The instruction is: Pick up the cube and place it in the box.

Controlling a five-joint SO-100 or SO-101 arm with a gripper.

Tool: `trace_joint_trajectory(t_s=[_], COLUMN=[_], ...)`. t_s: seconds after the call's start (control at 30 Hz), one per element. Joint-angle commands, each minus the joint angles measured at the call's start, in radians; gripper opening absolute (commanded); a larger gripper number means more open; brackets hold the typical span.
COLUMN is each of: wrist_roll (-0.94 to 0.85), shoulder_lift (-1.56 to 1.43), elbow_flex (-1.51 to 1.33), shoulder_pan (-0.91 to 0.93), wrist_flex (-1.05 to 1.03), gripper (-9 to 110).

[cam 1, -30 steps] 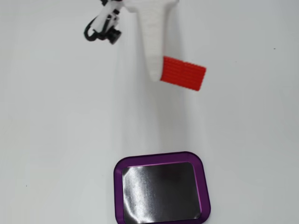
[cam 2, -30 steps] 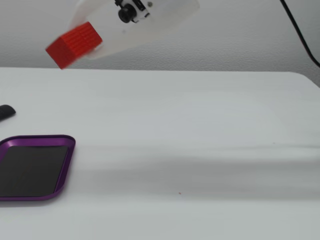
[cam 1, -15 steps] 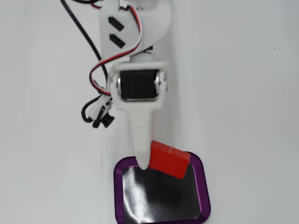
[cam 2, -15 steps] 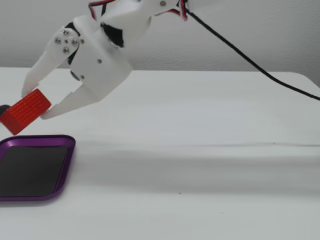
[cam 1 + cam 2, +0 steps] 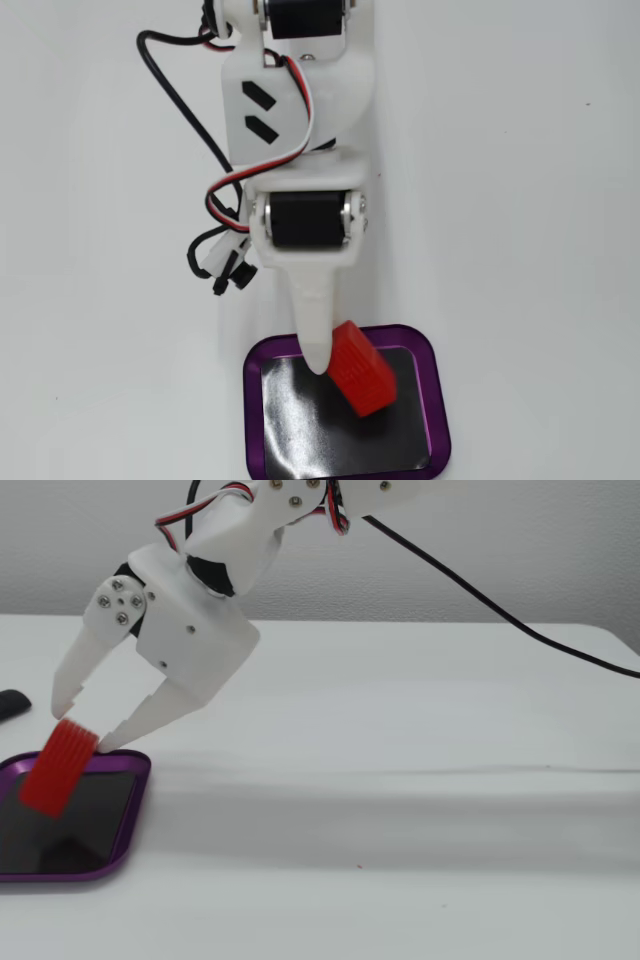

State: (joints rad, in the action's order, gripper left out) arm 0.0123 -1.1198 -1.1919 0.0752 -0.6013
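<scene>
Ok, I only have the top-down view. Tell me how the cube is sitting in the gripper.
Observer: In the side view the cube hangs tilted, with its upper end between the tips of the gripper.
Operator: Give me its height over the tray.
Observer: Its lower end is down over the tray, near the bottom. I can't tell if it touches.
Operator: Report anything outside my frame.
Observer: A small dark thing lies on the table beyond the tray, at the side view's left edge.
</scene>
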Motion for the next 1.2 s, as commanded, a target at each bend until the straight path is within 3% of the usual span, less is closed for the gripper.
trace_joint_trajectory(t_s=[0.0, 0.23, 0.7, 0.9, 1.17], wrist_roll=[-0.002, 0.009, 0.011, -0.028, -0.086], shoulder_lift=[-0.023, -0.044, -0.449, -0.67, -1.077], elbow_flex=[0.051, 0.089, 0.198, -0.003, -0.454], shoulder_pan=[0.0, 0.002, -0.005, 0.0, 0.0], wrist_flex=[-0.044, -0.126, -0.867, -0.988, -0.94], gripper=[16, 18, 33, 33, 33])
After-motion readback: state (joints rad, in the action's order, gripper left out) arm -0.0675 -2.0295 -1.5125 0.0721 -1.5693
